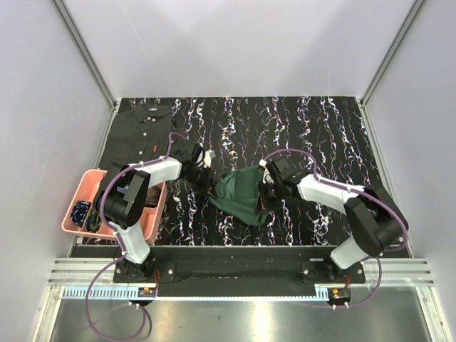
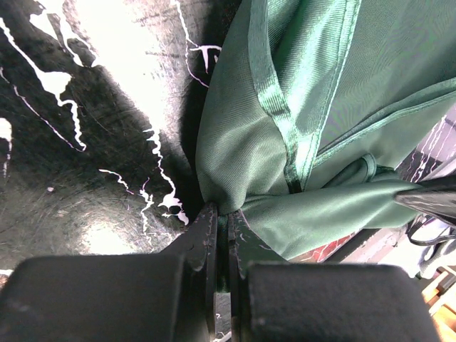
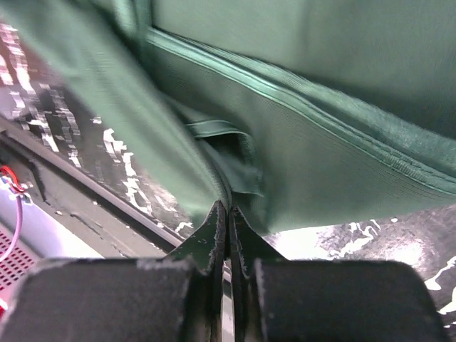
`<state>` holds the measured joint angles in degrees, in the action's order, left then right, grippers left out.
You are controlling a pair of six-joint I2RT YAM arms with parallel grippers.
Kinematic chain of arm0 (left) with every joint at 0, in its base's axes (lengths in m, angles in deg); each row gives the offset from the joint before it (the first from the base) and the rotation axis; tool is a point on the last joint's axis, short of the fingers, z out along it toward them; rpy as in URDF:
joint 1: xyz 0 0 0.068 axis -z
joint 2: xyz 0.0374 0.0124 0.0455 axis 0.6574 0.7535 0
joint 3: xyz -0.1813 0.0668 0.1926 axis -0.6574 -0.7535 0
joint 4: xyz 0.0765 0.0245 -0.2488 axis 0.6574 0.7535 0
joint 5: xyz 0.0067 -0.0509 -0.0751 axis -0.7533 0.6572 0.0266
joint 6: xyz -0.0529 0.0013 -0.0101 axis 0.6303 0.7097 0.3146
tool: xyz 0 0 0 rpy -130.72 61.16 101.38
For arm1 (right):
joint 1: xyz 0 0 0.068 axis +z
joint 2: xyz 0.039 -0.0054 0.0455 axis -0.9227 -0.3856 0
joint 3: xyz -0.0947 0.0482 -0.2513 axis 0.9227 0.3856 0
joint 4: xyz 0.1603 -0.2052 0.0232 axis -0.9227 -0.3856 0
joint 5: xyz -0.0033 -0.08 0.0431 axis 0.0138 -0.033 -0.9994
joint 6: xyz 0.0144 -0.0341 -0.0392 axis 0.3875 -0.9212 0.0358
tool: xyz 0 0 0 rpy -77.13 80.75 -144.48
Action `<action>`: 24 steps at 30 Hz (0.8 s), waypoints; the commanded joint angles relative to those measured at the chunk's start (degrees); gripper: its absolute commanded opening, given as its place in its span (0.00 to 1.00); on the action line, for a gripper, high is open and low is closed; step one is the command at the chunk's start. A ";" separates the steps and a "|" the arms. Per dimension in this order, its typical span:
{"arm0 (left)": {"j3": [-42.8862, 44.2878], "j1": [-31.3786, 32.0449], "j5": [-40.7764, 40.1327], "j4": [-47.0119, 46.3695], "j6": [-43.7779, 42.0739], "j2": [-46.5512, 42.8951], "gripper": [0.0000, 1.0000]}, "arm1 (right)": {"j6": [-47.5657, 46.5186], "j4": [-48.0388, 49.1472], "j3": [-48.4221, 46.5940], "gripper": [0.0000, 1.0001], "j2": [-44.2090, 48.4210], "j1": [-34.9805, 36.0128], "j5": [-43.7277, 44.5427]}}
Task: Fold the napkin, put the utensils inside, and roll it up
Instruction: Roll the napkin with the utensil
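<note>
Item one, napkin: dark green cloth, bunched and partly doubled over itself, located at the middle of the counter between my two arms. It is not spread flat. Its hemmed edges run in overlapping layers, as the left wrist view and the right wrist view both show. In the top view the lower part appears to rest on the counter. How much of the cloth is raised off the surface I cannot tell.

Item two, left gripper: clenched on the napkin's left end. In the wrist view the fingertips meet with a gathered fold of cloth pinched between them, above the black, white-veined counter.

Item three, right gripper: clenched at the napkin's right side. The wrist view shows the tips pressed together, with the cloth drawn in to them. The frame is blurred at the left. Counter surface shows beneath the cloth.

Item four, surroundings: a dark pinstriped shirt lies at the counter's far left corner, well apart from the napkin. A pink bin sits at the left edge beside my left arm and holds dark items that are too small to identify.
</note>
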<state>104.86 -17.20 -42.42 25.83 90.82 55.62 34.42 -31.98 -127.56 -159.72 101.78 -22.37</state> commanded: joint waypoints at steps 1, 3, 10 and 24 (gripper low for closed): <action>0.75 -0.34 -3.04 0.66 -1.21 -2.02 0.00 | 2.98 -5.96 0.81 0.04 -3.54 0.17 -1.05; 0.93 -0.43 -3.04 0.66 -1.21 -2.10 0.00 | 3.24 -6.49 1.61 0.06 -5.30 0.17 -1.05; 1.46 -0.35 -2.16 0.66 -1.83 -2.10 0.00 | 1.76 -8.60 -1.90 0.30 -2.59 0.08 -1.76; 2.07 -0.43 -1.37 1.63 -2.62 -1.49 0.00 | -13.18 -12.31 -16.15 0.78 3.49 14.49 16.06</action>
<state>105.16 -17.31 -42.46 26.92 89.64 55.60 27.71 -44.68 -142.12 -154.67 110.58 -16.16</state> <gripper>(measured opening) 0.039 0.761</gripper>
